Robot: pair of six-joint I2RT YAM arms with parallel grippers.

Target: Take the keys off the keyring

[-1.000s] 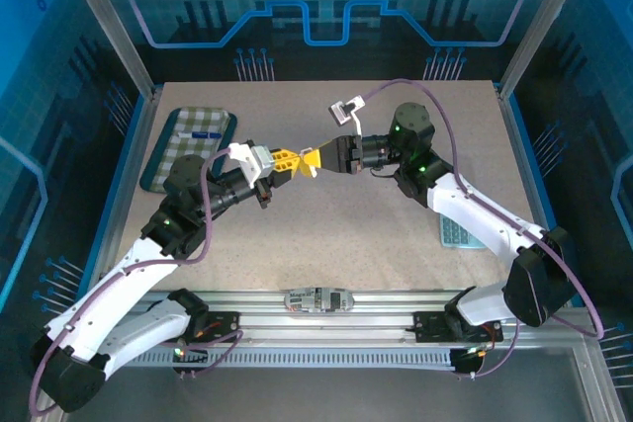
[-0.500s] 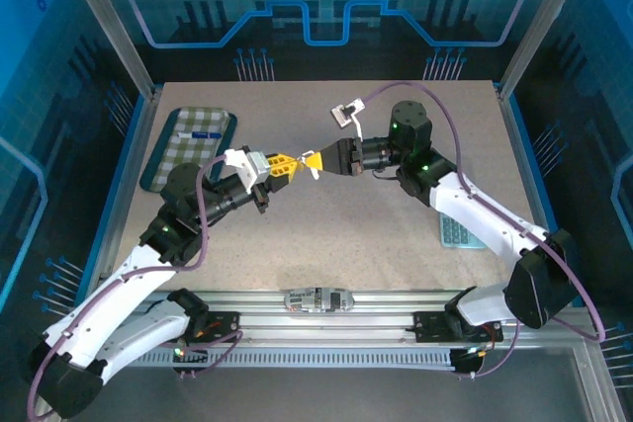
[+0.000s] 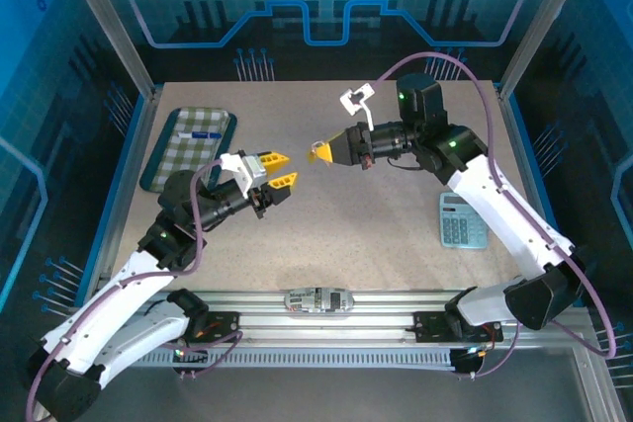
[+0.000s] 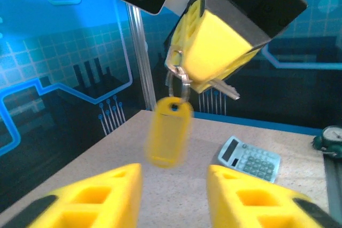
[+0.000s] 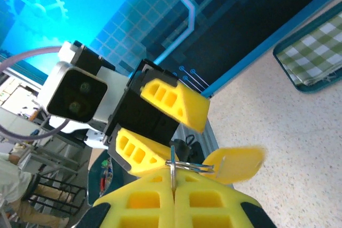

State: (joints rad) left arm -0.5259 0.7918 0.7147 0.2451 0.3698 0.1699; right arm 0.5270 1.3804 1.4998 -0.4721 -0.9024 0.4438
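From above, the keyring [image 3: 316,145] at the tip of my right tool [image 3: 322,152] is too small for me to tell the key from the ring. From my left wrist, the yellow tag [image 4: 168,132] is a blur with smeared edges. The key [image 4: 225,89] shows its thin end, but its head is hidden behind my right tool. My left tool [image 4: 173,185] is cut off by the bottom edge. The buttons on the calculator [image 4: 248,158] are too fuzzy to read. A round thing [image 4: 332,138] is cut off on the right. From my right wrist, the ring [image 5: 184,165] goes down into my closed right tool, and part of it is hidden there. The tray [image 5: 312,57] is cut off on the right.
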